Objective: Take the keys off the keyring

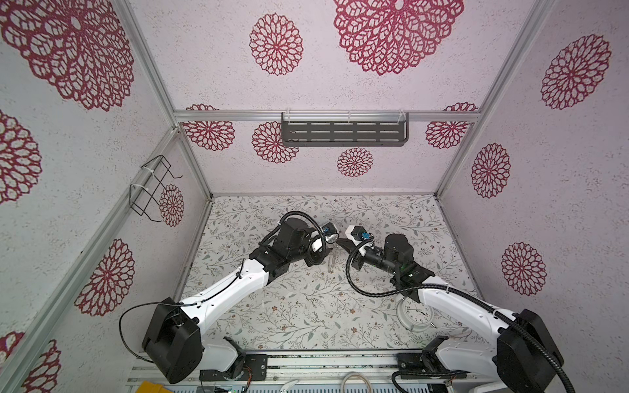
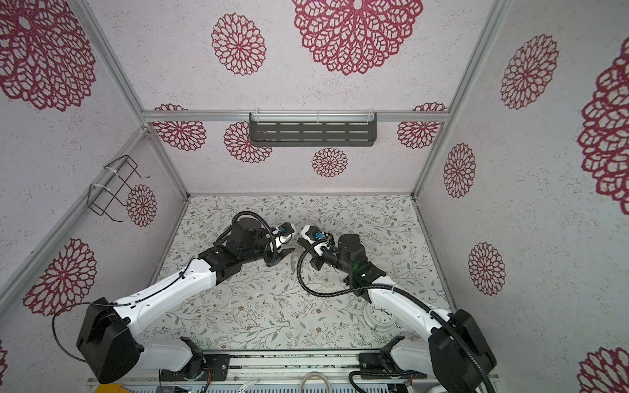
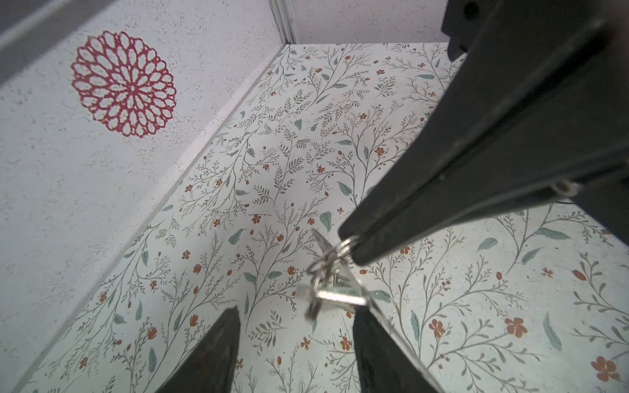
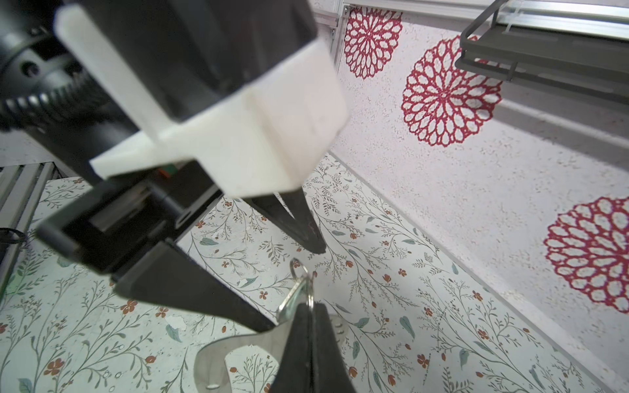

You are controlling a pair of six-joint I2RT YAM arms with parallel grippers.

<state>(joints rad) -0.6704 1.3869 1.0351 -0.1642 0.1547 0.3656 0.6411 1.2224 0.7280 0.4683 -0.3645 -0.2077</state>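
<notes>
Dangling from the clenched right hand (image 3: 350, 245), keys (image 3: 340, 294) just ahead of the released left hand (image 3: 297, 309).

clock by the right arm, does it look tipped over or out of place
Somewhat: the white alarm clock seems to lie on its back on the floral table, dial up rather than standing, partly hidden under the right arm. No damage shows.

Pale speckled walls (image 1: 211, 78) with red flower medallions (image 1: 276, 44) enclose a floor (image 1: 306, 316) papered in a leafy floral print. Aluminium frame bars (image 1: 238, 116) run along the edges. A dark slotted shelf (image 1: 343, 133) hangs on the back wall, a black wire rack (image 1: 149, 187) on the left wall
</notes>
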